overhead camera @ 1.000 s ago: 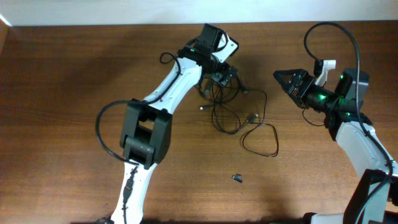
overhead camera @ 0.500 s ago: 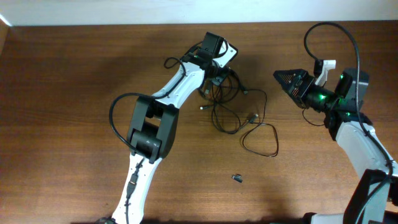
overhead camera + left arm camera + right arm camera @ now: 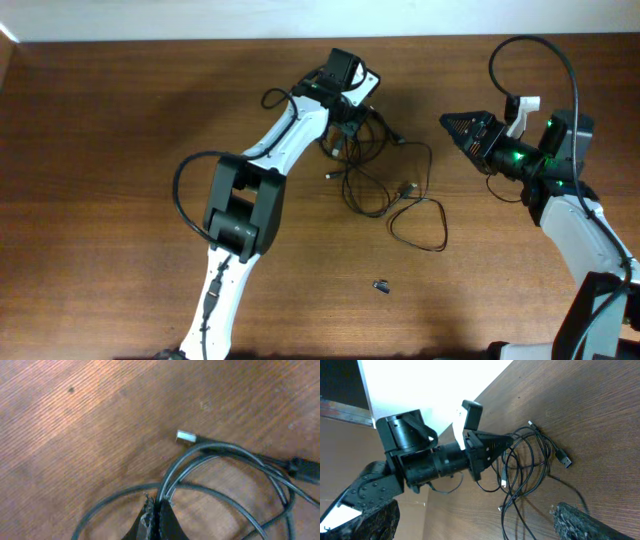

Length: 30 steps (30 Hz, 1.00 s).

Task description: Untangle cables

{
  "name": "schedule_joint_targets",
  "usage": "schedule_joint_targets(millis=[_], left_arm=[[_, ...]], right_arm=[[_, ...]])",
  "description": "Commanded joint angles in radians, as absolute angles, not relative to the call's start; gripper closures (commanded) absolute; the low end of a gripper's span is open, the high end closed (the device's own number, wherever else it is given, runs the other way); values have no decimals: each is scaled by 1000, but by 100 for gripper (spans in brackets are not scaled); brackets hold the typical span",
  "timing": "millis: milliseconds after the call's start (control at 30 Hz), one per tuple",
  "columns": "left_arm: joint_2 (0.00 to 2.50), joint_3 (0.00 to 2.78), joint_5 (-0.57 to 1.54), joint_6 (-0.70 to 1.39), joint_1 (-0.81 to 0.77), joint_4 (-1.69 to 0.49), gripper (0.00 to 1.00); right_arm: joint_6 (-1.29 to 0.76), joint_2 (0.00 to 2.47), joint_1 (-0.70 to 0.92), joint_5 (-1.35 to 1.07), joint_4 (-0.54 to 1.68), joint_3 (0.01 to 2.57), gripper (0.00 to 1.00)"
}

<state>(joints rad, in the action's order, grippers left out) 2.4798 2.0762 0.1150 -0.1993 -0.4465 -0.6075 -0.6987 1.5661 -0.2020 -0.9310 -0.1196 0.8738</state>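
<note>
The cables [image 3: 378,178] lie as a black tangle of loops on the brown table, just right of centre. My left gripper [image 3: 345,127] is down at the tangle's upper left end. In the left wrist view its fingertips [image 3: 157,508] are pinched together on thin cable strands [image 3: 225,451] that arc away to the right, and a silver plug [image 3: 185,436] lies just beyond them. My right gripper [image 3: 447,123] hovers to the right of the tangle, pointing left, apart from it. Its fingers [image 3: 592,522] stand wide open with nothing between them, and the cables [image 3: 525,475] lie ahead.
A tiny dark loose piece [image 3: 382,287] lies below the tangle towards the front. A thick black wire [image 3: 528,48] loops above the right arm. A white wall [image 3: 200,18] borders the table's far edge.
My left gripper has shut on strands at the tangle's upper left end, and the left arm has shifted slightly. The right arm has not moved.
</note>
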Motion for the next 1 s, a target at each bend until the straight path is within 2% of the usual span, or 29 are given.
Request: schedule_joint_targets(millis=[0,133,300,433,533,767,967], left_arm=[[2308,2126,238,-55,-420,-694,100],[2147,2126,449,-44,-393,-728,100],[2024,2126,595,-36,-361,-728,100],[2027,2125,501,-37,-352,-755,100],[2041,2125,474,-25,-358,-788,100],[2045,2125,474,38,-460,-772,100],[2045,2125,552,38,-517,-783,100]], right_arm=[[-684,1560,-203,-925,-122,875,1],[-684,1560,-203,-926,-122,875,1],[-688,1560,-203,-935,-123,875,1],[-746,1560,-202,-1031,-213,876,1],[-831,1560,-177,-1252,-490,876,1],[-869,1560,39,-1282,-878,876,1],[-754,1560,56,-1245,-781,876,1]])
